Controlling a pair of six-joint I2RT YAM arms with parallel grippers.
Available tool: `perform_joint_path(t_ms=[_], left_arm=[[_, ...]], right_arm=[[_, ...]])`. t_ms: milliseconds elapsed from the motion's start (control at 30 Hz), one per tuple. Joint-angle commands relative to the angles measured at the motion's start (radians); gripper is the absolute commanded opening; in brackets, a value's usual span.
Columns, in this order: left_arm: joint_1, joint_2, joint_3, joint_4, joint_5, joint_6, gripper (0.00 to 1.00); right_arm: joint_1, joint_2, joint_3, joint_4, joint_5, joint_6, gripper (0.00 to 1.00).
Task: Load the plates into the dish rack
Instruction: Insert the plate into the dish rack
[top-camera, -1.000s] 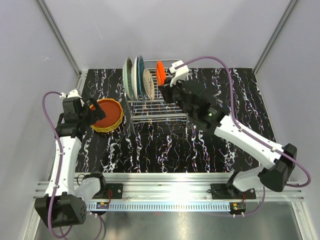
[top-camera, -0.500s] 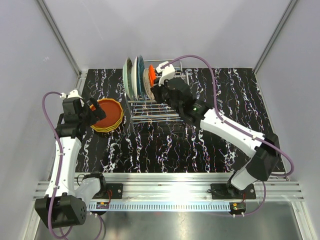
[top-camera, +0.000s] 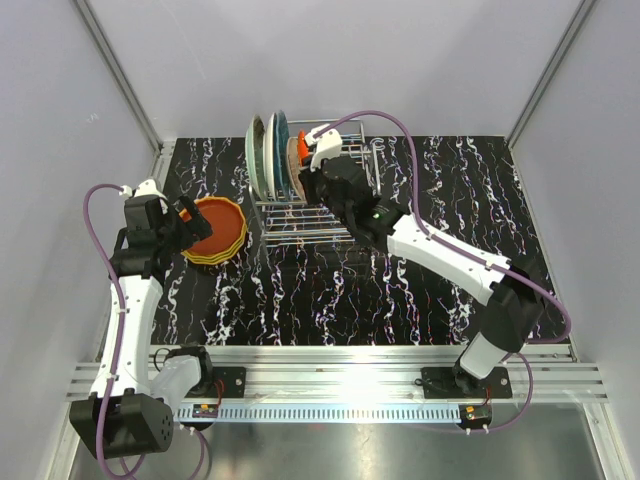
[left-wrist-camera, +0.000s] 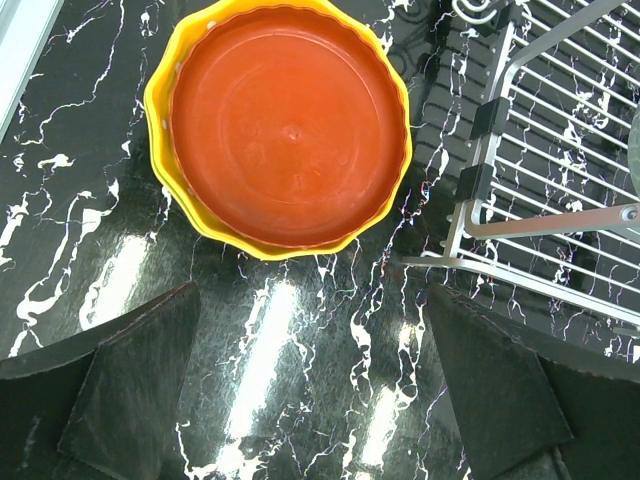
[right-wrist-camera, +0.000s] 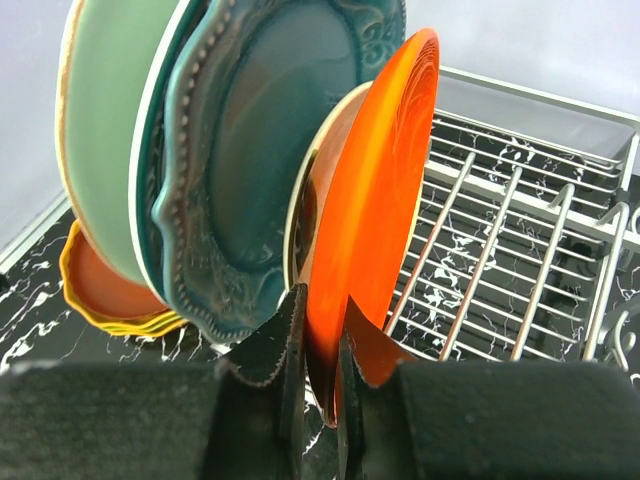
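The chrome dish rack (top-camera: 335, 215) holds a mint green plate (top-camera: 256, 152), a teal plate (top-camera: 277, 148) and a cream plate (top-camera: 293, 160), all upright at its left end. My right gripper (top-camera: 308, 175) is shut on an orange plate (right-wrist-camera: 375, 190), held upright right beside the cream plate (right-wrist-camera: 322, 165) over the rack wires (right-wrist-camera: 500, 260). A red-orange plate (left-wrist-camera: 290, 125) lies on a yellow plate (left-wrist-camera: 158, 120) on the table left of the rack. My left gripper (left-wrist-camera: 310, 390) is open and empty, just near of that stack (top-camera: 215, 228).
The rack's right part (top-camera: 355, 190) has bare slots. The rack's left corner (left-wrist-camera: 480, 190) stands close to the stack. Grey enclosure walls and a metal rail (top-camera: 160, 160) border the black marbled table.
My right arm has carried the orange plate left across the rack, up against the cream plate. The left arm has not moved.
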Motion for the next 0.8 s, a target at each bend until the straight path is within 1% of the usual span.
perform_joint_path(t_ms=[0,33,133,167,233,267,500,633,767], left_arm=[[-0.003,-0.015,-0.007,0.055,0.025,0.010,0.99],[-0.003,-0.017,-0.007,0.056,0.025,0.010,0.99],[-0.003,-0.017,-0.005,0.055,0.026,0.010,0.99],[-0.003,-0.015,-0.005,0.055,0.026,0.012,0.99],[-0.003,-0.018,-0.008,0.056,0.029,0.010,0.99],[-0.003,-0.020,-0.007,0.056,0.031,0.012,0.99],[-0.003,-0.018,-0.011,0.058,0.046,0.012,0.99],[-0.003,-0.017,-0.013,0.059,0.048,0.012,0.99],[-0.003,-0.017,-0.011,0.059,0.051,0.013,0.99]], right_arm=[[-0.012,0.018,0.055,0.066,0.034,0.003,0.01],[-0.012,0.021,0.058,0.065,0.037,0.002,0.04],[-0.012,0.030,0.058,0.060,0.043,0.000,0.06],[-0.012,0.032,0.057,0.057,0.043,0.000,0.10],[-0.010,0.035,0.055,0.055,0.047,0.002,0.12],[-0.012,0.035,0.054,0.054,0.047,0.003,0.15],[-0.010,0.033,0.043,0.051,0.046,0.005,0.18],[-0.012,0.032,0.038,0.048,0.044,0.013,0.24],[-0.012,0.033,0.037,0.045,0.040,0.016,0.26]])
